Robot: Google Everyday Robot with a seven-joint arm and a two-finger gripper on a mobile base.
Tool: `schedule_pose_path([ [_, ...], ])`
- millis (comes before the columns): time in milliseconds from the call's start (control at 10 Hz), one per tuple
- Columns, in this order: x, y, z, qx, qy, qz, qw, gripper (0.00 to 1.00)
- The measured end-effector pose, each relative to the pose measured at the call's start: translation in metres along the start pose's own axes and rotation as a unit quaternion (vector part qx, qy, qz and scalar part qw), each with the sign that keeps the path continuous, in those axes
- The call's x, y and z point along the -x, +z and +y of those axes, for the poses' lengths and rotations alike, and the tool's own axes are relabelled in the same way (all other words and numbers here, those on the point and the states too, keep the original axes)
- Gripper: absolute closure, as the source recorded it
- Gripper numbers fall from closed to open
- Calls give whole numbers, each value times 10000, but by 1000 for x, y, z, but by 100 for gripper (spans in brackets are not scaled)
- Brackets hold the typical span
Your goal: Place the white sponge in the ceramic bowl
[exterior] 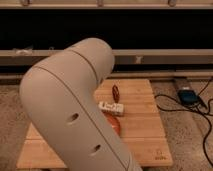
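Observation:
The ceramic bowl (114, 123) is orange-red and glossy. Only a sliver of it shows past the edge of my arm, near the middle of the wooden board (140, 125). The white sponge is hidden. My gripper is out of sight behind the large white arm link (70, 110), which covers the left half of the board.
A white oblong packet with dark marks (111, 106) lies just behind the bowl. A small dark red object (116, 92) stands further back. A blue device (187, 96) with black cables lies on the floor to the right. A dark shelf runs along the back.

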Motion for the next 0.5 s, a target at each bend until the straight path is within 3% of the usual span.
schedule_pose_path([
  [500,15,7,2,-48,342,-40,9994,35],
])
